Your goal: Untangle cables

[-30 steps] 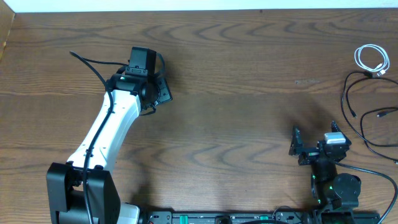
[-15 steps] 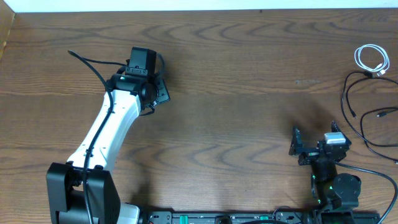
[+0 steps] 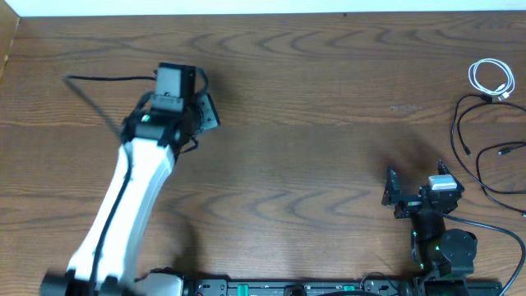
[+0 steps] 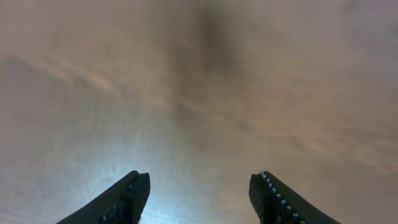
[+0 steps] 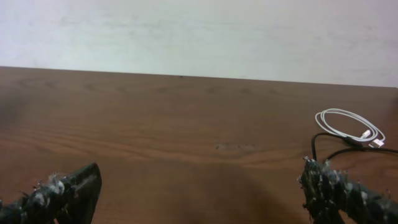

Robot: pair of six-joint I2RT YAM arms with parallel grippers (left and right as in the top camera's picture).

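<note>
Currently the left gripper (image 4: 199, 186) and right gripper (image 5: 200, 180) both gape empty, with the white cable (image 3: 491, 78) and black cable (image 3: 468, 136) close together by the far right corner of the table (image 3: 329, 164); risk: tugging one may drag both over the right edge.

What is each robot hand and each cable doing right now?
left hand: open, holding nothing.
right hand: open, holding nothing.
white cable: coiled in a small loop, far from both hands.
black cable: sprawled loose next to the white cable, not held.
</note>
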